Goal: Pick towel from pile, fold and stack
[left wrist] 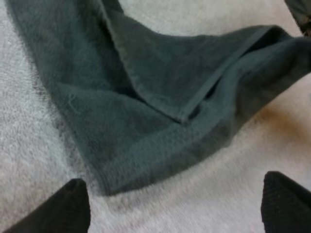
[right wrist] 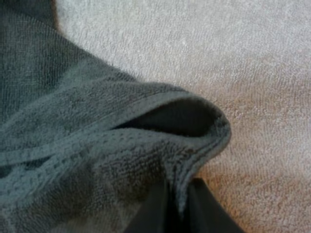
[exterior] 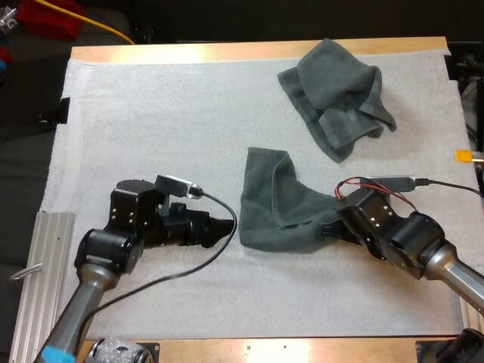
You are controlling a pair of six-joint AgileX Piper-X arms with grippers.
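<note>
Half-spread towel [exterior: 276, 208] lies on the arms' side of the crumpled towel [exterior: 336, 94]; soft, light, limp, will likely sag. Right hand [exterior: 330, 229] pinches its hemmed corner. Left hand [exterior: 225, 225] gapes beside its other near corner, probably the best hold.

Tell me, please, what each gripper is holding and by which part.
The right gripper pinches the middle towel by its hemmed edge, at the end nearest that arm. The left gripper is open near the towel's opposite corner, holding nothing.
</note>
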